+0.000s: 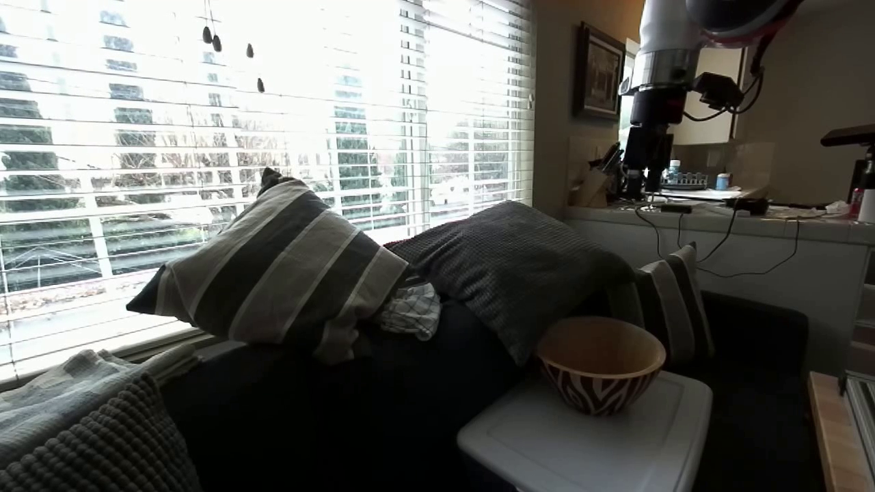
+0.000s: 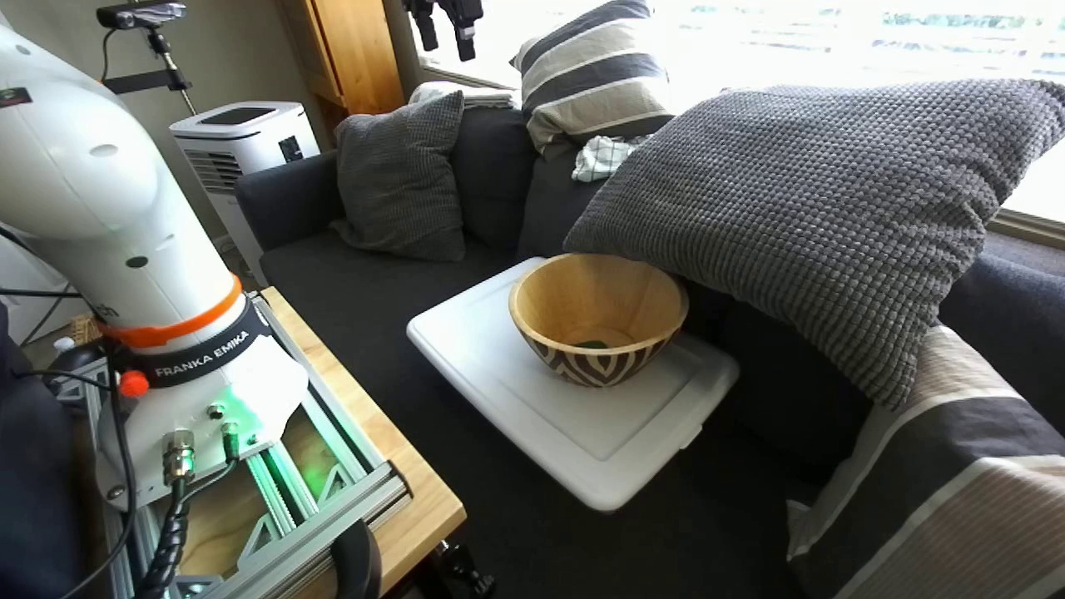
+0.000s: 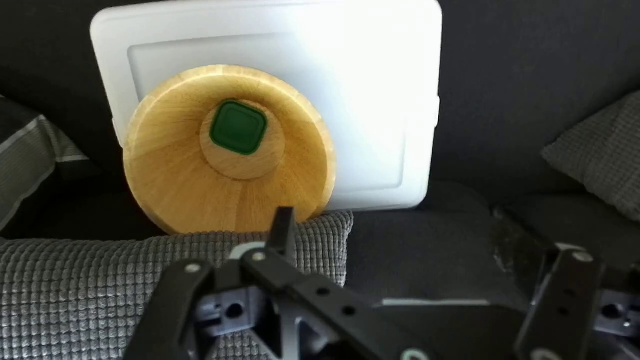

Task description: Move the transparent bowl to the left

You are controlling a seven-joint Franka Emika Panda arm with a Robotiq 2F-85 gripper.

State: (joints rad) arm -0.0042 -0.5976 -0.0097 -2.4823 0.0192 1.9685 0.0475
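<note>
The bowl point(image 1: 605, 389) is round, deep and tan, opaque like wood, with a dark zigzag pattern outside. In both exterior views it stands upright on a white bin lid; the bowl point(image 2: 595, 363) shows a pale inside there. In the wrist view the bowl point(image 3: 170, 155) is seen from above, with a small green square lid point(image 3: 239, 126) on its bottom. My gripper point(image 3: 407, 247) is open and empty, its fingers wide apart. In both exterior views the gripper point(image 1: 644, 188) hangs high above the sofa, apart from the bowl; it is at the top edge in an exterior view point(image 2: 445, 33).
The white bin lid point(image 2: 532, 424) extends beyond the bowl on one side. A grey textured cushion point(image 2: 815, 191) leans close against the bowl. Striped cushions point(image 1: 294, 266) and a checked cloth point(image 1: 412, 311) lie on the dark sofa. The robot's wooden base point(image 2: 366, 424) stands beside it.
</note>
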